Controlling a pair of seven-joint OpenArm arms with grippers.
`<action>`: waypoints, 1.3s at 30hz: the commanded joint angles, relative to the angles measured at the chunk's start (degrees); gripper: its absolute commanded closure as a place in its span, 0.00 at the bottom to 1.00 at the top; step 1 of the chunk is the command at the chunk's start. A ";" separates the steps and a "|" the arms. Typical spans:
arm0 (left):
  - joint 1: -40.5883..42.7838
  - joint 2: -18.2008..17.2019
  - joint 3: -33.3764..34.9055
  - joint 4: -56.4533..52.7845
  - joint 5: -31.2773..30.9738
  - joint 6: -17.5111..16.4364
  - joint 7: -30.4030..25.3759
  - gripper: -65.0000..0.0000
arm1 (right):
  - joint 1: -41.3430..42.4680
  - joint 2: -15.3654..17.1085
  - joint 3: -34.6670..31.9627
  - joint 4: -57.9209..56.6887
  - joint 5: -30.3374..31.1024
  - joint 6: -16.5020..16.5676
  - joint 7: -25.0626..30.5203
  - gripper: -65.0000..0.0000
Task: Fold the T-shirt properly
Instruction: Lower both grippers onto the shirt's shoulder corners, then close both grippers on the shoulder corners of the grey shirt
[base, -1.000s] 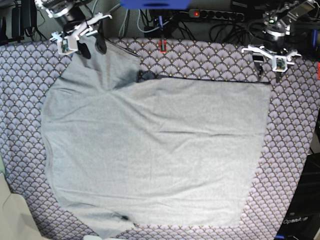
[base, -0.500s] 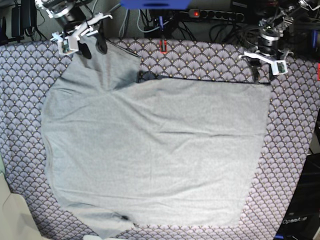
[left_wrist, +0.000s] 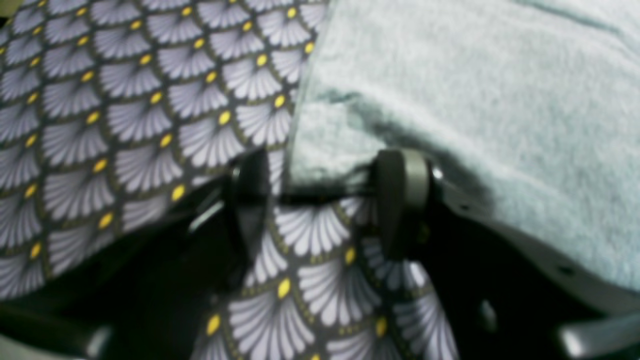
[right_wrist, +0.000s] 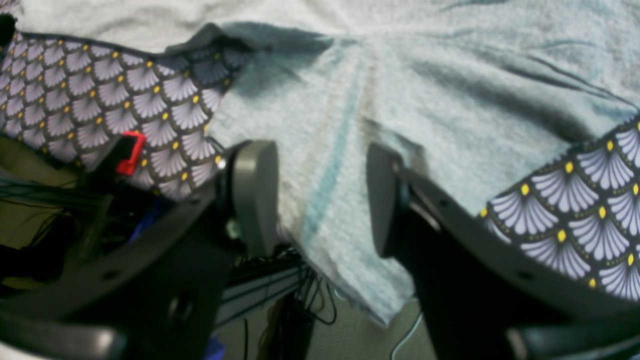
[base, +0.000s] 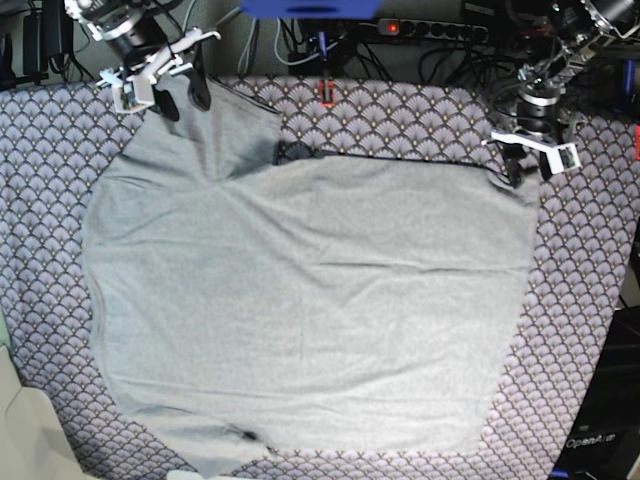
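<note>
1. Though it lies mostly flat, the T-shirt (base: 310, 300) is barely folded: it spreads wide over the patterned cloth (base: 590, 300) on the worktop, with one sleeve (base: 215, 125) reaching to the far edge and a bottom corner (base: 515, 175) at the other far side.
2. A dark strip of shadow shows along the far edge near the sleeve's armpit, but no part of the cloth is turned over there; that does not count as a first fold.
3. The right tool (right_wrist: 320, 195) stands at the sleeve with its jaws well apart; the sleeve fabric runs between the two pads (right_wrist: 255, 190) and hangs over the worktop's edge, but the pads do not pinch it.
4. The left tool (left_wrist: 320, 200) is down at the bottom corner, jaws wide. The hem's corner (left_wrist: 325, 150) sits just at the gap between the pads (left_wrist: 400, 195), with one pad seeming to lie under the fabric edge; nothing is clamped.
5. As I judge it, the task is at its start: both tools are placed to take hold of the far edge, and every real fold is left to do, sleeves in and body doubled.
</note>
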 joint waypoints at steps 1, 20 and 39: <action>0.17 0.02 -0.22 0.27 -1.40 -0.22 1.51 0.48 | -0.48 0.19 0.17 0.90 0.35 0.49 1.45 0.53; -1.50 2.74 -0.04 -2.36 -1.49 -4.61 1.94 0.68 | -0.91 0.19 0.26 0.90 0.35 0.49 1.45 0.53; -1.15 2.21 -0.13 -1.48 -1.58 -4.87 1.94 1.00 | -0.83 -2.71 8.17 1.08 0.52 0.49 1.45 0.50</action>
